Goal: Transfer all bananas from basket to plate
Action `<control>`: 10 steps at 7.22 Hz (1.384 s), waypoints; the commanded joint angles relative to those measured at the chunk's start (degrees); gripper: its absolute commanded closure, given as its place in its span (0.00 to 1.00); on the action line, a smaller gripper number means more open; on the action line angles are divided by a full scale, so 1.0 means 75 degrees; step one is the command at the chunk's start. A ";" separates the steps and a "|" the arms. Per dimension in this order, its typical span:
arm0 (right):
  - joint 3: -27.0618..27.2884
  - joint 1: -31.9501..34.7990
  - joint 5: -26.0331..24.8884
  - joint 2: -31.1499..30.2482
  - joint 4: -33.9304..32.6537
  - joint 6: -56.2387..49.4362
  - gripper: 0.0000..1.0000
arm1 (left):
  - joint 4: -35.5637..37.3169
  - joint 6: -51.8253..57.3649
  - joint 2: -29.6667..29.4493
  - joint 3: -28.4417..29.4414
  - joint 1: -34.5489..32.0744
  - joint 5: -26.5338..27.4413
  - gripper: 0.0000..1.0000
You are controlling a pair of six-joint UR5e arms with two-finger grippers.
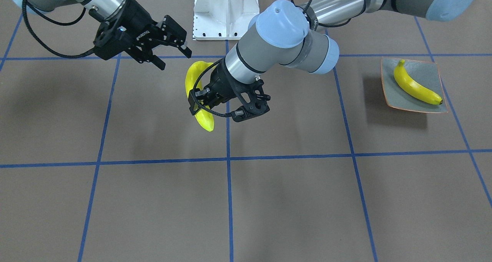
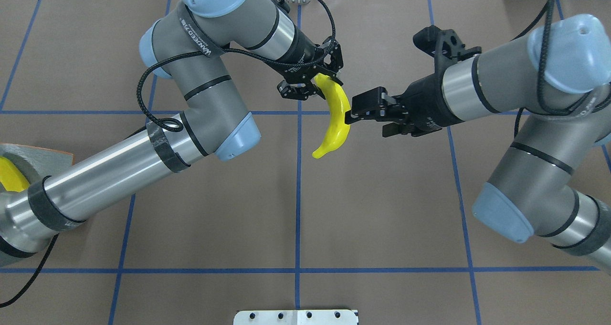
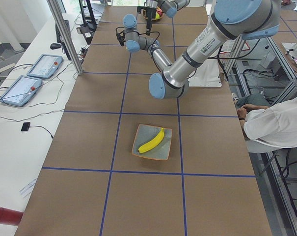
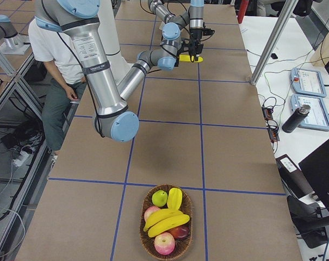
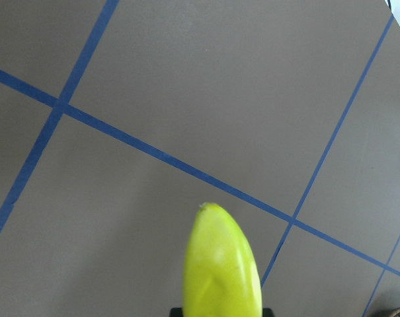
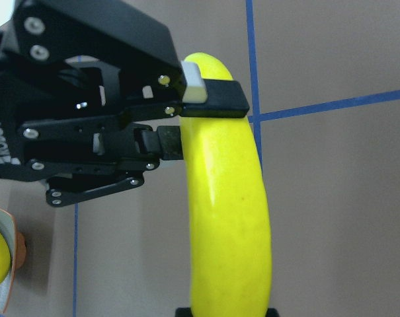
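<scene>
Toward the near side, at the left end of the table (image 1: 269, 200), the plate (image 1: 428, 73) is carrying one banana (image 1: 414, 85) lying diagonally across it. At the right end the basket (image 4: 143, 234) is holding more bananas (image 4: 167, 220) among other fruit. Farther out over the middle, the left gripper (image 2: 316, 80) is pinching a raised banana (image 2: 336, 124) toward its far end, holding it clear of the table. The right gripper (image 1: 177, 61) is hanging just right of that banana, fingers spread wide, tips close beside it, gripping nothing
</scene>
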 commanded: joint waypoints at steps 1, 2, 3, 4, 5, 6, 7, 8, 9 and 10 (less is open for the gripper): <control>0.0120 0.1202 0.0909 -0.0720 0.0031 -0.0097 0.00 | 0.0143 0.0071 0.1541 -0.1301 -0.0536 -0.0205 1.00; 0.0108 0.1312 0.0830 -0.0920 0.0031 -0.0109 0.00 | 0.0364 0.0072 0.2340 -0.2134 -0.1132 -0.0358 1.00; 0.0062 0.1382 0.0806 -0.1073 0.0031 -0.0144 0.00 | 0.0564 0.0211 0.2998 -0.2583 -0.1880 -0.0418 1.00; 0.0061 0.1418 0.0725 -0.1214 0.0031 -0.0168 0.00 | 0.0601 0.0804 0.3794 -0.2785 -0.2085 -0.0395 1.00; 0.0050 0.1407 0.0527 -0.1354 0.0020 -0.0191 0.00 | 0.0624 0.1332 0.4753 -0.2961 -0.2377 -0.0395 1.00; -0.0055 0.1395 0.0420 -0.1379 0.0031 -0.0191 0.00 | 0.1216 0.1372 0.5227 -0.2963 -0.2415 -0.0290 1.00; -0.0102 0.1395 0.0419 -0.1379 0.0031 -0.0203 0.00 | 0.2173 0.1384 0.5312 -0.2998 -0.2380 0.0175 1.00; -0.0126 0.1383 0.0419 -0.1379 0.0031 -0.0203 0.00 | 0.2403 0.1454 0.5673 -0.2998 -0.2333 0.0504 1.00; -0.0150 0.1383 0.0419 -0.1356 0.0031 -0.0203 0.00 | 0.2417 0.2673 0.6268 -0.3033 -0.2426 0.0531 1.00; -0.0138 0.1383 0.0419 -0.1344 0.0031 -0.0203 0.00 | 0.2545 0.3358 0.6773 -0.3300 -0.2496 0.0496 1.00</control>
